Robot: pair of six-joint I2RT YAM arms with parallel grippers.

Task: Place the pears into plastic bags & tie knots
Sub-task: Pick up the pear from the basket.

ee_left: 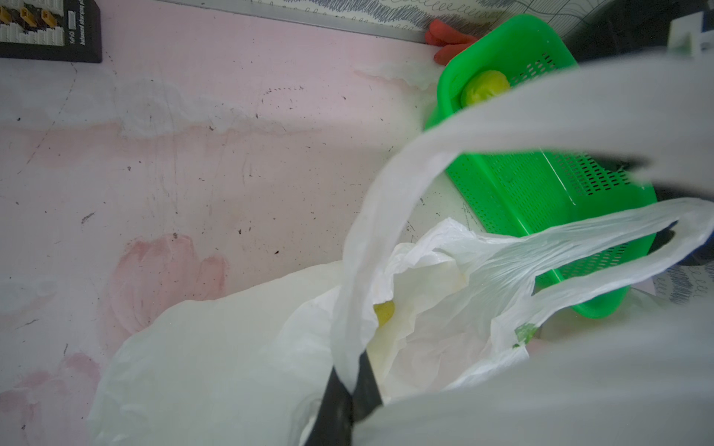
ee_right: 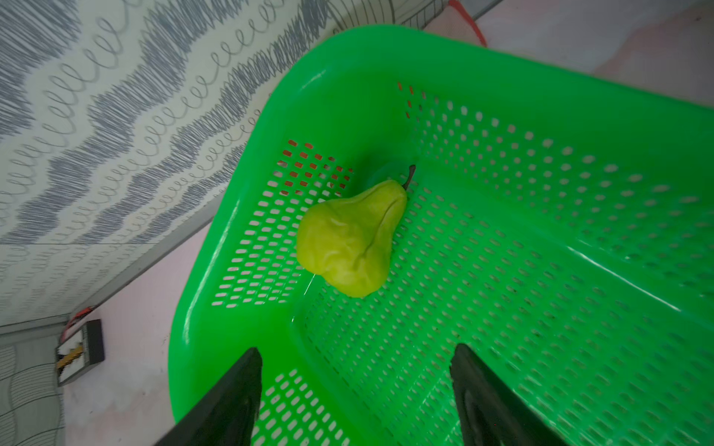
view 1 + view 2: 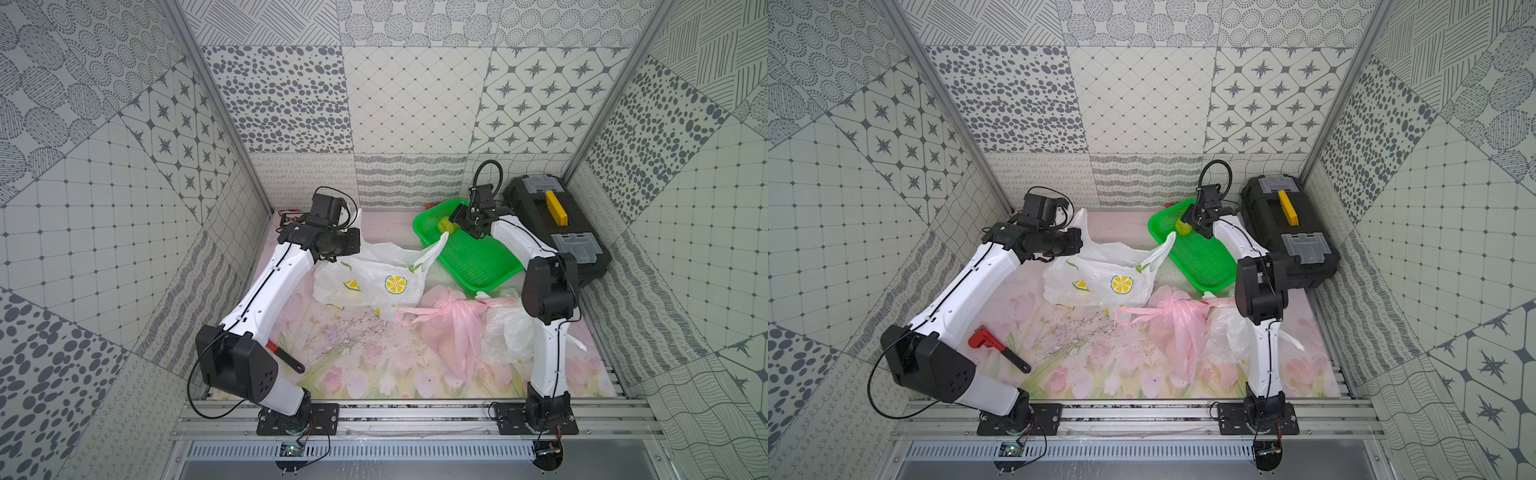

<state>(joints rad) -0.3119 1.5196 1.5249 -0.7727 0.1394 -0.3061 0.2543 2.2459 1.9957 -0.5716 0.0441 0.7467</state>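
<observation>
we judge the step in hand to be the right arm's reach for the one pear we see outside a bag, and it turns on how that fruit lies to the tool. the right tool (image 2: pixel 357 349) hangs over the bright green perforated plastic basket (image 2: pixel 541 77) with its two black fingers (image 2: pixel 232 394) spread wide and nothing between them. the dented yellow-green pear (image 2: pixel 351 239) lies on its side on the basket's floor, straight ahead of the tool, in the basket's corner nearest the desk's back edge and just beside the basket's wall. its long axis runs away from the tool: fat end nearer, stem pointing into the corner, a little slanted. so the line on which the fingers close crosses that axis, and we think they can straddle the belly without a turn of the wrist. the basket sits along the back edge of the flower-printed desk (image 3: pixel 353 365), right of its middle, so the right arm is much the nearer. the left tool (image 1: pixel 353 380) is pressed together on a handle loop (image 1: pixel 371 216) of the thin white plastic carrier bag with yellow lemon-slice prints (image 3: pixel 374 286), holding it lifted towards the desk's back left, its mouth gaping just beside the basket.
</observation>
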